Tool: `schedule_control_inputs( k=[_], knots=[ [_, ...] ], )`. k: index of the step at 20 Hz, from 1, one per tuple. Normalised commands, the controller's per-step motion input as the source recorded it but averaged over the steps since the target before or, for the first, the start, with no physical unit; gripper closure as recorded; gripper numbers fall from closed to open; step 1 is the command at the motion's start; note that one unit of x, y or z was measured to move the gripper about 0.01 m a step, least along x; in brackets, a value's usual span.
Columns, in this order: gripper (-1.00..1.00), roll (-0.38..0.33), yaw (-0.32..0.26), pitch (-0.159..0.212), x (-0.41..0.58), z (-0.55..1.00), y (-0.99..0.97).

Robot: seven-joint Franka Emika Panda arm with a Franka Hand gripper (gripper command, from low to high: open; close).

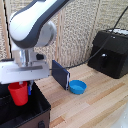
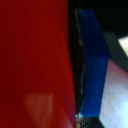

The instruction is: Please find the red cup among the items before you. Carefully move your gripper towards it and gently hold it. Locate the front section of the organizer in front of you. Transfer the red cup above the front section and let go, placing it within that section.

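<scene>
Carrying step, by the look of it: at lower left of the exterior view, red cup (image 1: 18,93) held upright just above the organizer (image 1: 30,114) near its front section (image 1: 22,107), hand (image 1: 23,86) clenched on the cup, a blue-tipped finger (image 2: 92,65) pressed against the red wall in the wrist view. Next, probably: settle squarely over that compartment, then release. Plain red plastic, tapered toward the base; farther back on the surface (image 1: 95,105), blue bowl (image 1: 77,87), then black machine (image 1: 111,52) at upper right.

In the exterior view the organizer (image 1: 30,107) is cut by the left and lower edges, so its dividers cannot be seen. The wrist view is blurred; the red cup (image 2: 35,65) overflows the frame, hiding one fingertip
</scene>
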Motion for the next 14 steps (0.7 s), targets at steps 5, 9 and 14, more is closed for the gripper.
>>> schedule_control_inputs(
  k=[5,9,14],
  knots=[
    [-1.00,0.032,0.234,-0.117,0.326,0.41,-0.14],
    [-1.00,-0.028,0.219,-0.239,0.218,0.33,-0.27],
    [-1.00,-0.146,0.200,-0.290,0.100,0.09,-0.21]
  ],
)
